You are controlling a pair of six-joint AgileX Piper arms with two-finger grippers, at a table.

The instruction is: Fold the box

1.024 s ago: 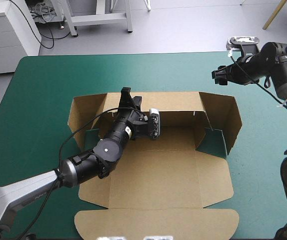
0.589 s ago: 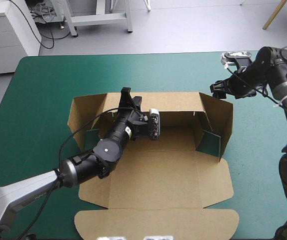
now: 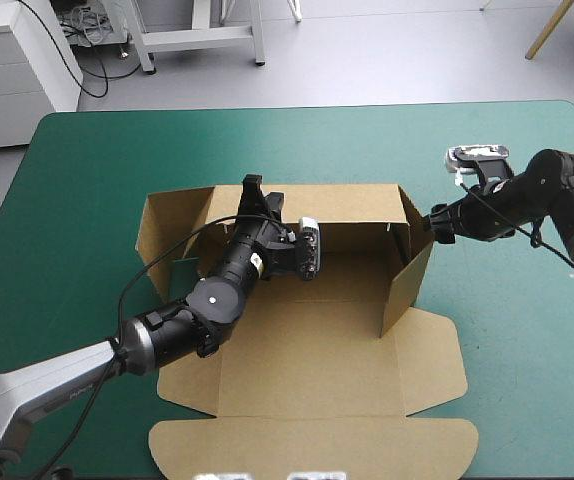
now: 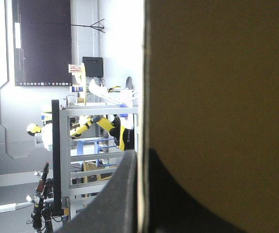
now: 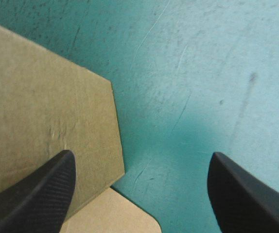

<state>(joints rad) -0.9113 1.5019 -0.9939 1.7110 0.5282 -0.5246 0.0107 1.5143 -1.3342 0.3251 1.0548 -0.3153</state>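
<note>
Brown box at the middle of the teal-green table, half raised: far wall upright, right wall standing and angled inward, left wall partly up, lid flat. Long axis near to far, lid end toward the near edge. Left gripper clamped narrow on the far wall's top edge. Right gripper spread wide at the right wall's outer face, one finger over board, the other over bare table.

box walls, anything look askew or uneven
Yes: the box is lopsided. Its right side wall stands nearly upright with the right hand at its outer face, while the left side wall splays outward. No damage shows.
</note>
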